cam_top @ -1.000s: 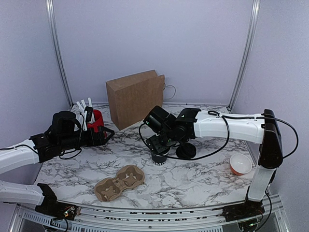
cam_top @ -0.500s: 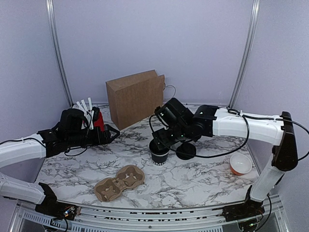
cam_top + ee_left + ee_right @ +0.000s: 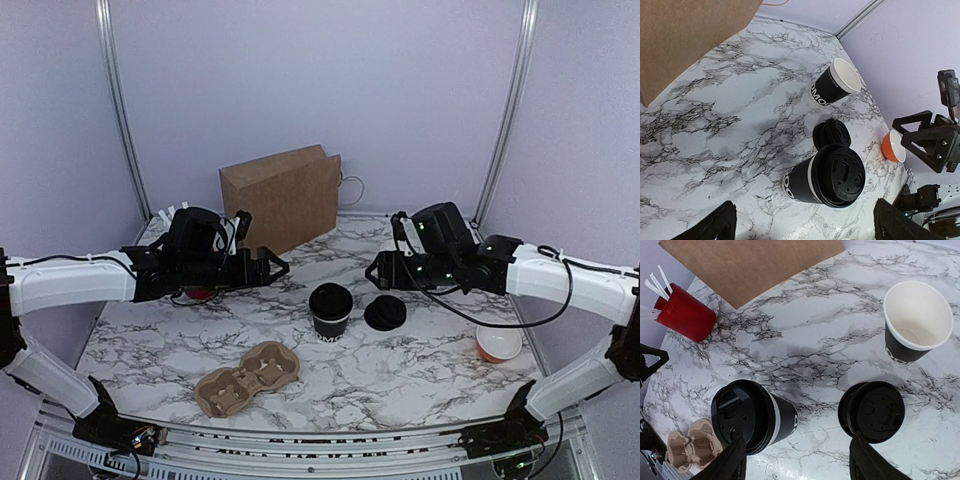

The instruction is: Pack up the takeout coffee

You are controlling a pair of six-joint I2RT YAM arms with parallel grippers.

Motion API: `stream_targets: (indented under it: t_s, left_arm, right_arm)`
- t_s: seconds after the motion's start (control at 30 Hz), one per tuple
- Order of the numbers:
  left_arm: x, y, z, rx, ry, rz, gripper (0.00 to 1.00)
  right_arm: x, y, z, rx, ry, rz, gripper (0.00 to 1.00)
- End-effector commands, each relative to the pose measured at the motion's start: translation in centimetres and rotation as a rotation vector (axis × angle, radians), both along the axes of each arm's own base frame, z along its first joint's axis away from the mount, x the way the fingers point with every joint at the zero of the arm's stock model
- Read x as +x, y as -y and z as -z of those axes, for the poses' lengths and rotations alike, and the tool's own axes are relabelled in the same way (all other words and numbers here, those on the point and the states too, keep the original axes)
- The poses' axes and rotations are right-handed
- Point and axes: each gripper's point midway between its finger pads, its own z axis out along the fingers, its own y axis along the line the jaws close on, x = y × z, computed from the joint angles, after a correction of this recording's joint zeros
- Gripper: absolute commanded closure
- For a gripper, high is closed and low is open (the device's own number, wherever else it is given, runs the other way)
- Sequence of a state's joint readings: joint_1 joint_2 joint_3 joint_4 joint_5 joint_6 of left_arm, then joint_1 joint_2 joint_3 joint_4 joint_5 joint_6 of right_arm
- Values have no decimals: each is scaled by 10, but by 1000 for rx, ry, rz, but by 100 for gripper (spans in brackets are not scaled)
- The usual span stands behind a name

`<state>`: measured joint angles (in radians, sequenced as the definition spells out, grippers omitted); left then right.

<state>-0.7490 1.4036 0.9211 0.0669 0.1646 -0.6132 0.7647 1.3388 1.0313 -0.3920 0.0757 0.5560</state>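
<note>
The takeout coffee (image 3: pixel 330 308), a small black cup with white print and a black lid, stands upright at mid-table with nothing touching it. It also shows in the left wrist view (image 3: pixel 827 177) and the right wrist view (image 3: pixel 750 415). My left gripper (image 3: pixel 262 247) hovers to its left, open and empty (image 3: pixel 805 227). My right gripper (image 3: pixel 385 250) hovers behind and to its right, open with nothing between its fingers (image 3: pixel 799 460). A cardboard cup carrier (image 3: pixel 248 377) lies near the front edge. A brown paper bag (image 3: pixel 280 200) stands at the back.
A loose black lid (image 3: pixel 385 313) lies just right of the coffee. An open black cup with a white inside (image 3: pixel 915 325) stands behind it. A red cup of white sticks (image 3: pixel 685 315) is at the back left. An orange bowl (image 3: pixel 498 340) sits at the right.
My right gripper has drawn away from the lidded cup toward the back right and narrowed a little. My left gripper has swung rightward from the red cup toward the middle.
</note>
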Motion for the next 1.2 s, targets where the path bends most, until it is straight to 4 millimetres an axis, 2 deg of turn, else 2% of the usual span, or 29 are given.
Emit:
stream_targets:
  t_s: [0.0,0.13,0.37,0.53,0.77,0.9,1.17]
  left_arm:
    - [6,11,-3,12,15,27,4]
    - [7,17,1,25,8,48,4]
    - [10,30,4,33,1,87,4]
    - [6,42,20,55,-43,125,7]
    - [-6,64,43,163,-33,149,12]
    - [-4,71,46,190,-34,128,14]
    - [6,66,41,305,5,104,16]
  right_arm:
    - [7,-7,-9,162,-18,9,36]
    - [10,-14,-1,164,-40,-3,38]
    - [12,-13,17,149,-85,-13,41]
    - [12,-18,30,170,-96,-28,46]
    - [6,-17,30,156,-83,-67,49]
    - [3,-17,25,151,-70,-93,49]
    - [-7,-21,35,171,-95,-135,51]
